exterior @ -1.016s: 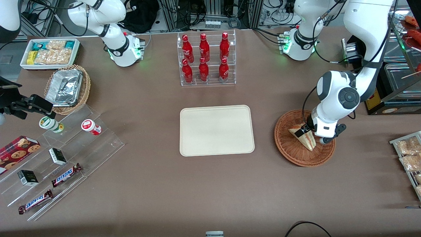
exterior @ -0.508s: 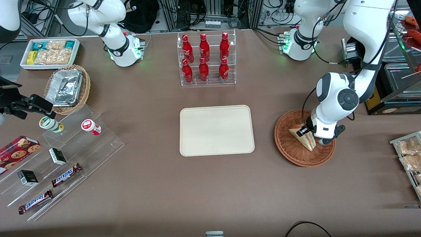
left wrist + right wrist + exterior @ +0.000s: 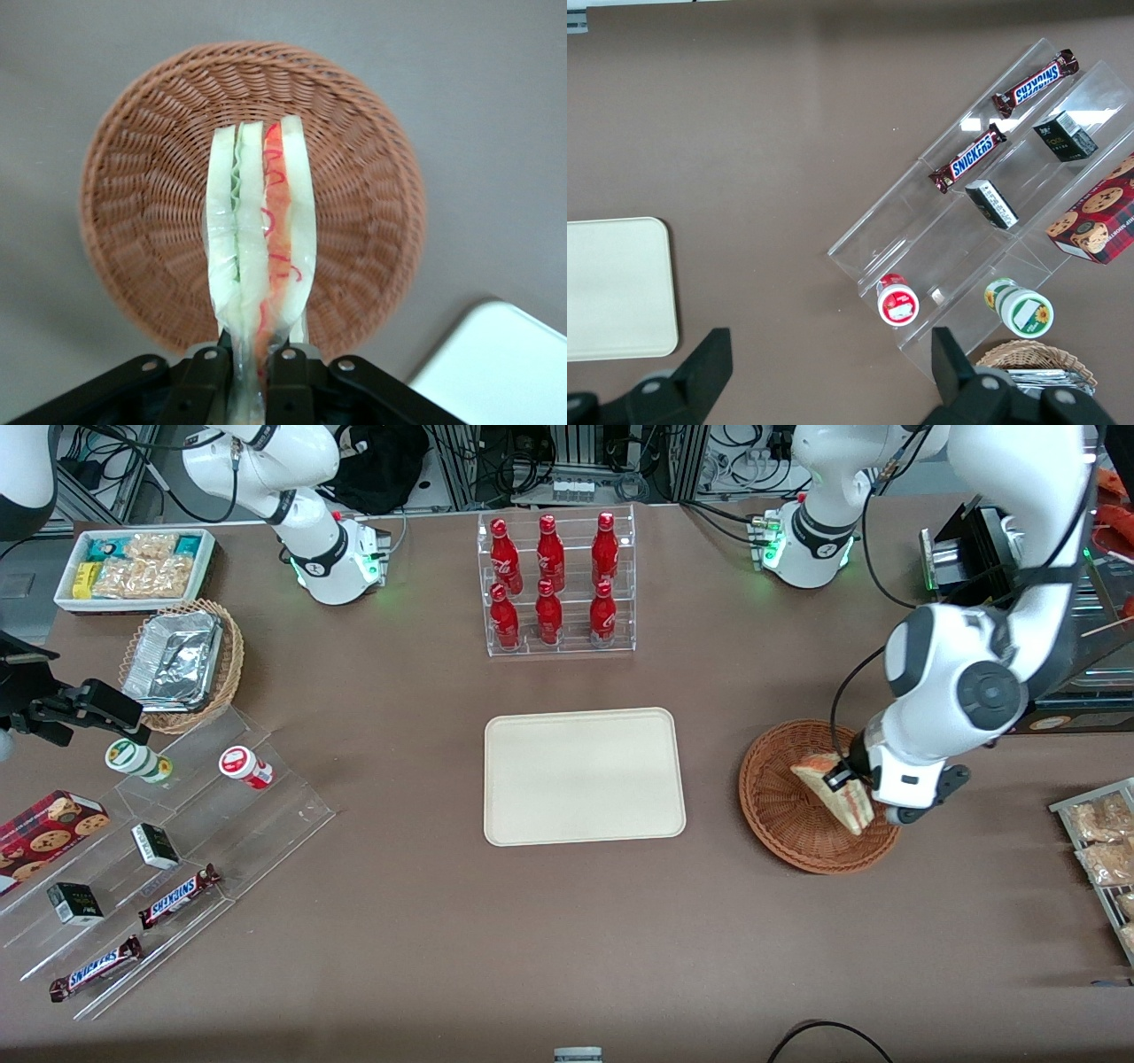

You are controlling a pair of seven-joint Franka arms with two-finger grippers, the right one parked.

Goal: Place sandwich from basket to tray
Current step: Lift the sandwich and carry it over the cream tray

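Observation:
The sandwich (image 3: pixel 833 790), a wrapped wedge of white bread with green and red-orange layers, hangs lifted above the reddish-brown wicker basket (image 3: pixel 780 815). My left gripper (image 3: pixel 849 784) is shut on its narrow end. In the left wrist view the gripper (image 3: pixel 252 367) pinches the sandwich (image 3: pixel 259 230) between its fingers (image 3: pixel 205 381), with the basket (image 3: pixel 133 221) below and empty. The cream tray (image 3: pixel 583 776) lies flat at the table's middle, beside the basket; its corner also shows in the left wrist view (image 3: pixel 496 363).
A clear rack of red bottles (image 3: pixel 554 584) stands farther from the camera than the tray. Packets on a rack (image 3: pixel 1103 841) lie at the working arm's end. A tiered clear stand with snacks (image 3: pixel 159 841) and a tan basket of foil trays (image 3: pixel 182 662) sit toward the parked arm's end.
My gripper has risen with the sandwich in it, lifting it out of the basket. The arm's wrist moved up and slightly toward the working arm's end.

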